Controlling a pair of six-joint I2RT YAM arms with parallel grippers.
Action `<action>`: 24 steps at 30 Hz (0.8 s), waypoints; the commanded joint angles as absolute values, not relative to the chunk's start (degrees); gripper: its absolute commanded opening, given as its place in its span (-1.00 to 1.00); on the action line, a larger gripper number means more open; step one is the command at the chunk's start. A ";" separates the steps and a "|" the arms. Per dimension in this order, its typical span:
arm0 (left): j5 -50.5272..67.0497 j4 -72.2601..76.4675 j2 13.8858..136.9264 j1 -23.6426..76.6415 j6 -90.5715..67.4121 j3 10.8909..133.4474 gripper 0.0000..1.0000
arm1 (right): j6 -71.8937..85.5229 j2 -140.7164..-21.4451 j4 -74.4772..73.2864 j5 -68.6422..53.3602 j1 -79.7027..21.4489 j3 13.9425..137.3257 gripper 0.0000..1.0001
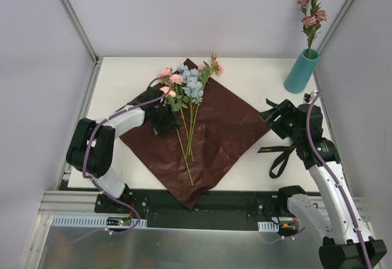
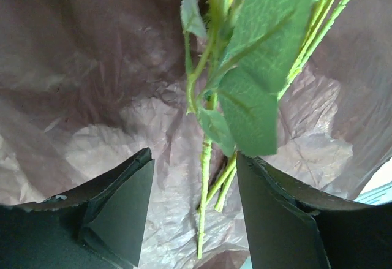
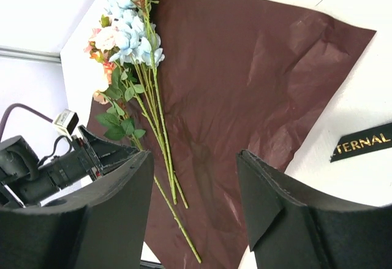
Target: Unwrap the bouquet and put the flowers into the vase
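Note:
The bouquet lies unwrapped. Its maroon paper (image 1: 226, 122) is spread flat on the table, and the flowers (image 1: 190, 85) lie across its left half, blooms to the back. The teal vase (image 1: 301, 71) stands at the back right with one pink stem (image 1: 312, 11) in it. My left gripper (image 1: 166, 119) is down at the leafy part of the stems. In the left wrist view, the green stems (image 2: 205, 177) run between its parted fingers (image 2: 193, 155) and are not pinched. My right gripper (image 1: 269, 114) hovers open and empty off the paper's right corner (image 3: 195, 159).
A black ribbon (image 1: 278, 152) with gold lettering (image 3: 364, 141) lies on the white table by the right arm. White walls and metal frame posts enclose the table. The vase stands close to the right wall.

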State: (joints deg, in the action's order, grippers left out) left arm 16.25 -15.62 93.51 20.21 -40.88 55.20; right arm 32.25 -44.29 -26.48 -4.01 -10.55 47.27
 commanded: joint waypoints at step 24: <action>13.71 -11.07 97.92 21.62 -41.31 58.45 -0.82 | 33.75 -40.43 -27.77 -7.12 -11.42 46.58 0.24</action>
State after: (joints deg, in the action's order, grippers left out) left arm 14.35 -11.57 100.14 21.08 -41.43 57.30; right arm 32.60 -41.87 -27.75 -5.52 -11.05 46.02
